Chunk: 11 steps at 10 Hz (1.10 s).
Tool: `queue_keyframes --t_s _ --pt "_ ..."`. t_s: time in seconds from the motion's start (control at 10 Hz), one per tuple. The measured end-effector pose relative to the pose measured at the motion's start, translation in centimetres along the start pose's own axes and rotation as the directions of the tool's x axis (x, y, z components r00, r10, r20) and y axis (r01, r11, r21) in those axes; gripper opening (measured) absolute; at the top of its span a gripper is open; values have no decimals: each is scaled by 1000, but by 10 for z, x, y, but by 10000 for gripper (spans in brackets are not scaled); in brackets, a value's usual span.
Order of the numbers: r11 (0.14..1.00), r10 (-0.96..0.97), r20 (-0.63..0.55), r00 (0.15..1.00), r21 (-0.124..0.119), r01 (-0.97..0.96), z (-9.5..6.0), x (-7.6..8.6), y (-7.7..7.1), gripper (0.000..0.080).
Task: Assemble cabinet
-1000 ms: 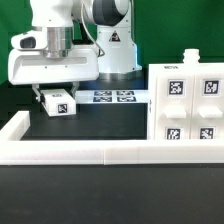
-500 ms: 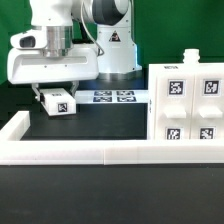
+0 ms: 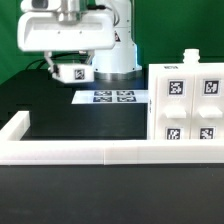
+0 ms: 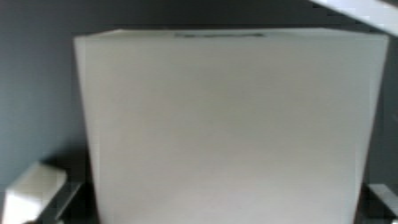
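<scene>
Though tagged in the exterior view, the block (image 3: 72,72) looks blank wrist-side.

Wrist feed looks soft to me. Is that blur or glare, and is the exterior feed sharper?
Wrist view: the white block held in the tool fills the frame, soft and out of focus, evenly lit with no glare. Exterior view: sharper, tags on the cabinet and marker board show crisply; white surfaces look bright and partly blown out.
</scene>
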<state>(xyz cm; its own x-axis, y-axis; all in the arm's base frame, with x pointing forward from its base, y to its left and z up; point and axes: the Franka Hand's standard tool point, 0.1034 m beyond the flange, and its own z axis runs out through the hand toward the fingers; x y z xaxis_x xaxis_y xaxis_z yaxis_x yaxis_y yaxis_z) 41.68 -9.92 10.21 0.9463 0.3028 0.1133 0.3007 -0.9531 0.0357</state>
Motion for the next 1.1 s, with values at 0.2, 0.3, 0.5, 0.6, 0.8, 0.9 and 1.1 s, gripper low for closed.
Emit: queue_keyframes --t_s 0.2,0.3,0.5,0.6,0.8,0.9,1.1 --pt "998 55 -8 998 3 -55 -23 35 -24 563" --pt "996 90 -15 996 -8 -90 -29 52 -31 563" --pt "981 192 11 981 -18 -191 -37 91 -44 563" --pt "974 227 25 974 -28 -227 -35 105 -44 563" --pt "972 232 31 972 -27 -231 -32 109 -44 563" --pt "973 232 32 972 -26 -231 -31 109 -44 563" --pt "973 229 33 973 -26 -228 -31 109 -45 563"
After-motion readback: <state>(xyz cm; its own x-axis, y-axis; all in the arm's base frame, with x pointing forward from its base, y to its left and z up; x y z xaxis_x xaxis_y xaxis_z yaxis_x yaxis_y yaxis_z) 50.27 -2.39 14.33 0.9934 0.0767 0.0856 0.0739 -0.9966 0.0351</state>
